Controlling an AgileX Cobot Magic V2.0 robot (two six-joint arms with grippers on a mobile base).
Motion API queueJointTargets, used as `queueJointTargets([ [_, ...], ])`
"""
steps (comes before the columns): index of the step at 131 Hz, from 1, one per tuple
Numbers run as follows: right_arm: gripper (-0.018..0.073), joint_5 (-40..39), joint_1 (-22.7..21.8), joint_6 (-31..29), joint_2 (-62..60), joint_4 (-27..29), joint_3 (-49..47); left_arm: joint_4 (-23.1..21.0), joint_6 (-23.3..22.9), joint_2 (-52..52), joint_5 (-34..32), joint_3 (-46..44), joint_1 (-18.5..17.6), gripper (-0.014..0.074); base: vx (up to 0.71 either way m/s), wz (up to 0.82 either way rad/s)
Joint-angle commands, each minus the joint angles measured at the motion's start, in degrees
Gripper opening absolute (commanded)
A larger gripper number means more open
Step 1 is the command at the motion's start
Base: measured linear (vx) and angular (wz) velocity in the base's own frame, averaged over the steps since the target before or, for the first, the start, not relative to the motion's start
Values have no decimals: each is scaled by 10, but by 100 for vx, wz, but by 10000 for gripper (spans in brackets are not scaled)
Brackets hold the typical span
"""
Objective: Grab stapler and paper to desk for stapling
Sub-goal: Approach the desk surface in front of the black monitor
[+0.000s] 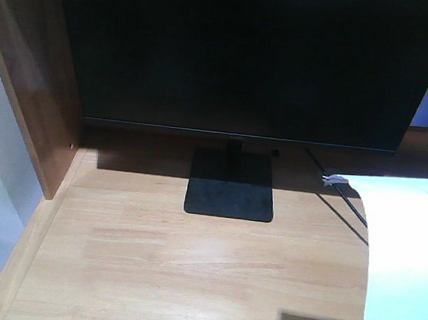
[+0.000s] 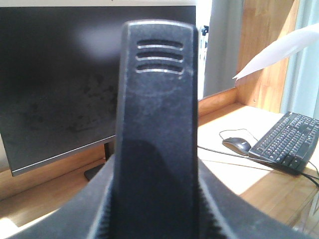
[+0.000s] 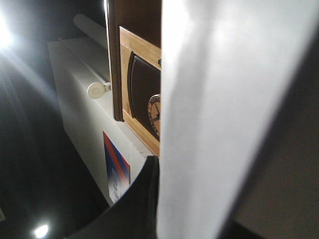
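stapler (image 2: 154, 114) sits clamped in the left tool (image 2: 154, 214), its long axis running up and away toward the monitor (image 1: 244, 58), above the worktop (image 1: 154, 266). the paper (image 1: 406, 264) hangs pinched in the right tool (image 3: 158, 199), to the stapler's right, over the worktop's right side.

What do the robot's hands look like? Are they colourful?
Not colourful. The left gripper is black, with smooth curved sides and tiny ridges along its inner edges. The right gripper shows only one plain black curved piece. No cables or markings show.
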Motion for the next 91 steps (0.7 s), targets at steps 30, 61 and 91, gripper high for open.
queueJointTargets([
  [30,-7,-25,-2,-5,8,-2,-14,-10,0,11,-67,-14,-2,-6,0,0],
  [61,-7,-25,-2,-5,8,-2,-14,-10,0,11,-82,-14,-2,-6,0,0],
  [91,-7,-25,-2,-5,8,-2,-14,-9,0,63,-113,-14,-2,-6,0,0],
])
